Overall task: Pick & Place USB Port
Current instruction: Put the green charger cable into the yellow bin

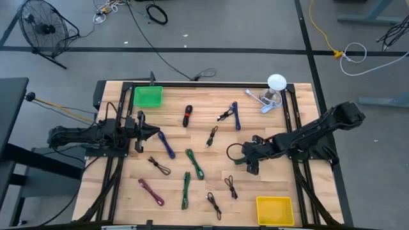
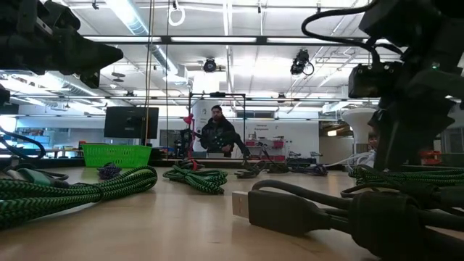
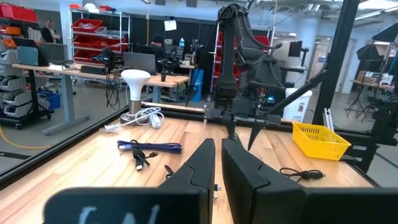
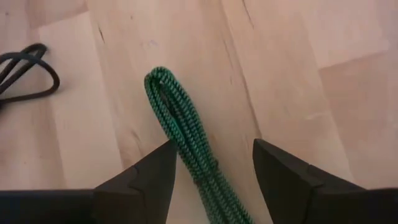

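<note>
Several USB cables lie across the wooden table. My right gripper (image 1: pixel 248 160) (image 4: pixel 214 148) is open and points down over a green braided cable (image 4: pixel 180 124), which lies flat on the table. Its folded end (image 4: pixel 160 78) sticks out ahead of the fingers, and the cable runs back between them, close beside one finger. In the high view the gripper hides most of this cable. My left gripper (image 1: pixel 152 133) (image 3: pixel 219 163) is shut and empty. It hovers level at the table's left, just short of a blue cable (image 1: pixel 166 145).
A green bin (image 1: pixel 148 96) stands at the far left and a yellow bin (image 1: pixel 275 209) at the near right. A white lamp (image 1: pixel 275 86) is at the far right. A black cable loop (image 1: pixel 234 152) lies beside my right gripper. Other green (image 1: pixel 195 163), magenta (image 1: pixel 151 191) and black cables lie mid-table.
</note>
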